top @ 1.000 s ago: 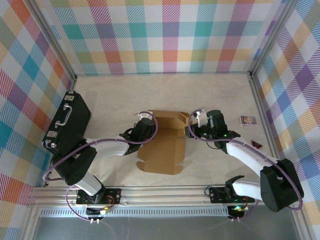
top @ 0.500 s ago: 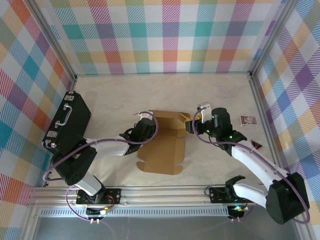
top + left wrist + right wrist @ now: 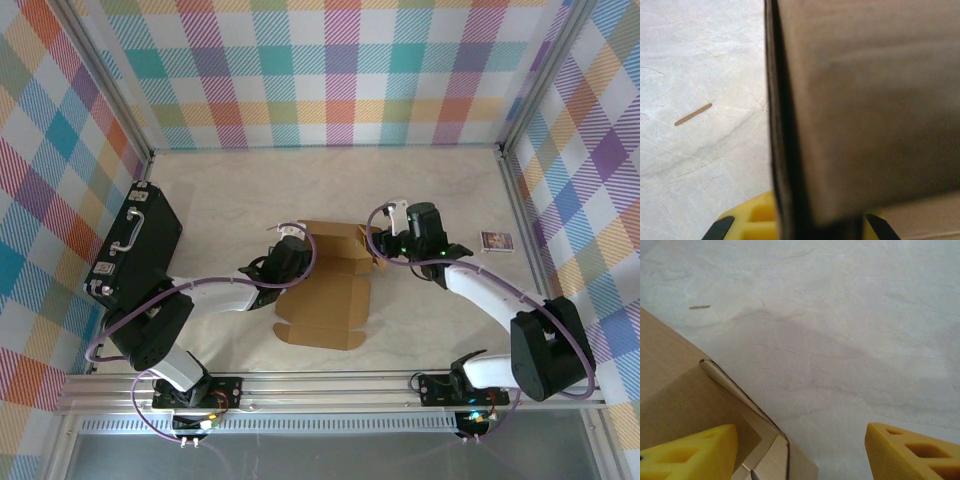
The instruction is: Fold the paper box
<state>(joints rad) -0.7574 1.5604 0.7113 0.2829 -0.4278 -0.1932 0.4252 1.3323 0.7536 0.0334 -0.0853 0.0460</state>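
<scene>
Since a second ago the right arm has shifted slightly toward the far side of the tabletop (image 3: 430, 180), and its right tool (image 3: 381, 243) has gone from a narrower gap to a wide one at the box's far right corner. The left arm and the cardboard have not shifted.

The paper box (image 3: 325, 290) lies about mid-tabletop, slightly toward the near edge. It is only partly formed. Its far end has flaps raised into a low wall, and its near end is flat with the tabs spread out. A black case (image 3: 135, 250) sits by the left edge, well apart from the box.

The left tool (image 3: 294, 254) is clamped tight on the box's left side. In its wrist view a cardboard panel (image 3: 865, 100) stands on edge and runs down between the yellow fingers (image 3: 747, 222).

The right tool (image 3: 801, 452) is wide and holds nothing. One finger is over the cardboard corner (image 3: 670, 370) and the other is over bare tabletop.

The step in hand looks like raising and tucking the far right corner flap while the left side is pinned. The next move probably calls for the right tool to close on or push that loose flap inward without dragging the sheet.

A small printed packet (image 3: 497, 241) lies near the right edge, and a thin wooden sliver (image 3: 699, 307) lies on the tabletop.
</scene>
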